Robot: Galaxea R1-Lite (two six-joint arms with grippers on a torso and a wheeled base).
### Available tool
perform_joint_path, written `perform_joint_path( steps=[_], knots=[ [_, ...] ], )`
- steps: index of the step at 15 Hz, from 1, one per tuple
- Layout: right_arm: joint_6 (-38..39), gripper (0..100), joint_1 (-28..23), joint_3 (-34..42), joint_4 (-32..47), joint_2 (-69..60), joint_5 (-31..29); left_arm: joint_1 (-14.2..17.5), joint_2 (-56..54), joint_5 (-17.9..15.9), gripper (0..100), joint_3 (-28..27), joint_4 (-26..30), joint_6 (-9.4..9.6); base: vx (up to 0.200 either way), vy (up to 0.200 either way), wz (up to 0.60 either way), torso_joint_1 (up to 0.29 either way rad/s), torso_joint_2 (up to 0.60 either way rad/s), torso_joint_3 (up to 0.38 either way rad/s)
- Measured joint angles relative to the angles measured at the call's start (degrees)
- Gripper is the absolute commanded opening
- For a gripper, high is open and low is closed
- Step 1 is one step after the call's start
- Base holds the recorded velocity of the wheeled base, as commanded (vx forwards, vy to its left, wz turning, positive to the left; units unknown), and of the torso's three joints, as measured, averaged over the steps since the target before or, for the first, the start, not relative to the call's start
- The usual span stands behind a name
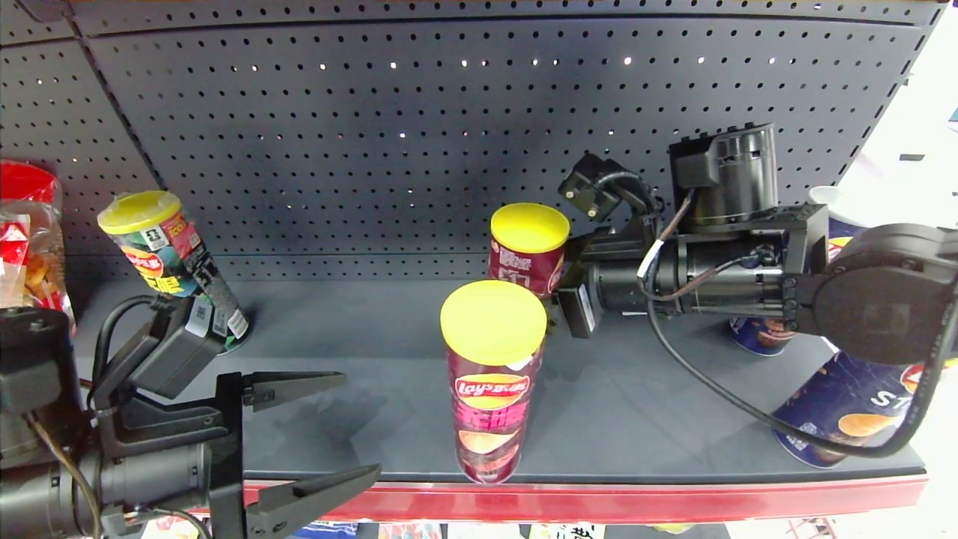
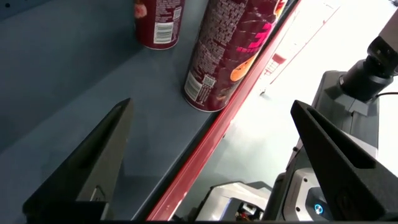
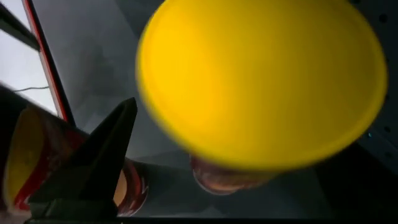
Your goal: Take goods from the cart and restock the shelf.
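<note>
Two maroon chip cans with yellow lids stand on the grey shelf (image 1: 359,337). The front can (image 1: 494,382) (image 2: 230,50) is near the red shelf edge, and the rear can (image 1: 528,251) (image 2: 158,22) is just behind it. My right gripper (image 1: 572,281) comes in from the right at the rear can's side. In the right wrist view the rear can's lid (image 3: 261,81) is close, with one finger (image 3: 93,168) beside it and apart from the can body; the jaws look open. My left gripper (image 1: 361,425) (image 2: 211,109) hangs open at the shelf's front left, holding nothing.
A tilted green-and-black can (image 1: 168,262) with a yellow lid stands at the rear left, with snack bags (image 1: 22,247) beyond it. Blue chip cans (image 1: 846,412) crowd the right end under my right arm. A pegboard (image 1: 419,135) backs the shelf.
</note>
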Motion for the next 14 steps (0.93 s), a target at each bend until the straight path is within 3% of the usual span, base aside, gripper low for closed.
perform_joint_path(
  steps=[7,14],
  knots=[
    [2.0,100,-0.4,8.8,-0.1,-8.4,-1.6,1.5,2.0,1.0,100,0.0,0.0,0.17,0.000,0.000,0.00,0.000,0.00,0.000],
    [1.9,100,-0.4,12.8,0.0,-15.6,-2.7,1.6,4.0,2.2,100,-0.4,-0.1,0.55,0.000,0.000,0.00,0.000,0.00,0.000]
  ],
)
